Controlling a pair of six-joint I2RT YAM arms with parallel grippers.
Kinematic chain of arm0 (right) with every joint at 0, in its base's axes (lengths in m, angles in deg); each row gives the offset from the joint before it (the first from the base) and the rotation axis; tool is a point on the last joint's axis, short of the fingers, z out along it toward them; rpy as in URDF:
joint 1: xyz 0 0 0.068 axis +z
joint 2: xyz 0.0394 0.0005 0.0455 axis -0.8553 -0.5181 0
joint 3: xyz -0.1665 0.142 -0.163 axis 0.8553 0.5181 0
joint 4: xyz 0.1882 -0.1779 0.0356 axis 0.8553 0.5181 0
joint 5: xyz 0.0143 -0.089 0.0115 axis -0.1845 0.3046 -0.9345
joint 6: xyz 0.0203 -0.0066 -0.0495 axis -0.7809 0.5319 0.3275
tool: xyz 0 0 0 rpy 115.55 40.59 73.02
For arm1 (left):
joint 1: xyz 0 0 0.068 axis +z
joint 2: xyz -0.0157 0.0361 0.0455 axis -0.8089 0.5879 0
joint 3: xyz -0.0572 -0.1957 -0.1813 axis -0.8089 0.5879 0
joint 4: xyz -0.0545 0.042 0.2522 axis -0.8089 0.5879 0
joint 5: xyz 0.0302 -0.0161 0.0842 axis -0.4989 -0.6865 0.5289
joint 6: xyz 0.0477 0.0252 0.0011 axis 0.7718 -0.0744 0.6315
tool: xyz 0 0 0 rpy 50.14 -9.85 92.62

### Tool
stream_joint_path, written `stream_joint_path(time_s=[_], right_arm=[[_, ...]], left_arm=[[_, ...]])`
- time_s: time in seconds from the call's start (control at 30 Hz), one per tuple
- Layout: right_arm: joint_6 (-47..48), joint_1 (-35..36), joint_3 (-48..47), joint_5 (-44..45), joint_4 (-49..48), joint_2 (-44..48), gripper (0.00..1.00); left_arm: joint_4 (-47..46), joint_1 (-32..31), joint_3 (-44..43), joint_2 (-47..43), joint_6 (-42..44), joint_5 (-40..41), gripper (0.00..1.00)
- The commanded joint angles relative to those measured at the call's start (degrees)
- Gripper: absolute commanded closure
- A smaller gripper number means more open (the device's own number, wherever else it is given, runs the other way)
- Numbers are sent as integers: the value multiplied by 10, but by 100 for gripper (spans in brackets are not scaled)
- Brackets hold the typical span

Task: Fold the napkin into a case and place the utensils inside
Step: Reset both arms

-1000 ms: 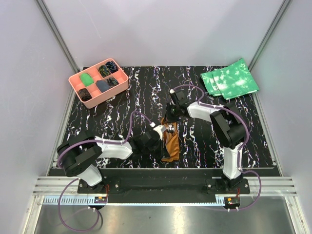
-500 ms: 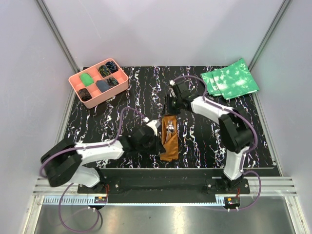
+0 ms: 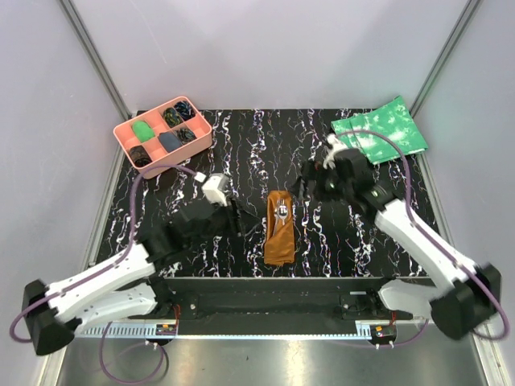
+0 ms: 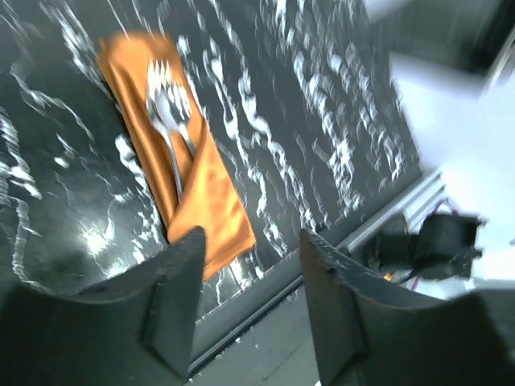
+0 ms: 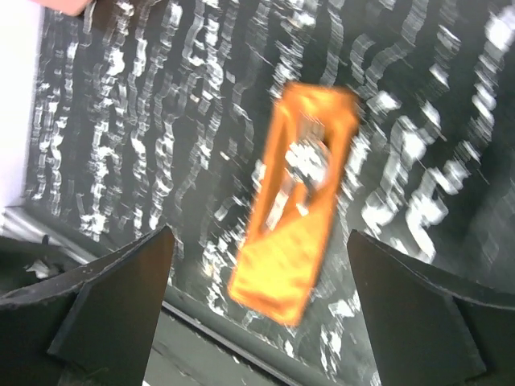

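With my left hand (image 4: 251, 265) and right hand (image 5: 259, 265) both spread apart and empty, a stray brush against the case (image 3: 279, 233) could loosen its folds and slide the utensils (image 3: 282, 212) out.

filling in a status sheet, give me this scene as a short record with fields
case: folded narrow, lying flat, nothing holding it
fork: head showing at the case's far end
left gripper: open, empty, apart from the case
right gripper: open, empty, apart from the case
elsewhere: pink tray far left, green cloths far right
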Motion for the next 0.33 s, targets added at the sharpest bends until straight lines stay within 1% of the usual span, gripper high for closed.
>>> stream_joint_path(time_s=[0.0, 0.03, 0.13, 0.2, 0.3], right_arm=[[-32, -2, 85, 97, 28, 149, 0], [-39, -3, 113, 97, 28, 172, 0], [-56, -2, 159, 93, 28, 249, 0], [-56, -2, 192, 74, 17, 295, 0], [-59, -2, 197, 59, 15, 318, 0]], left_arm=[[27, 6, 0, -68, 20, 93, 42], [29, 7, 2, -84, 23, 98, 41], [39, 7, 5, -99, 16, 113, 39], [38, 7, 9, -103, 5, 116, 39], [29, 7, 16, -111, -3, 116, 38]])
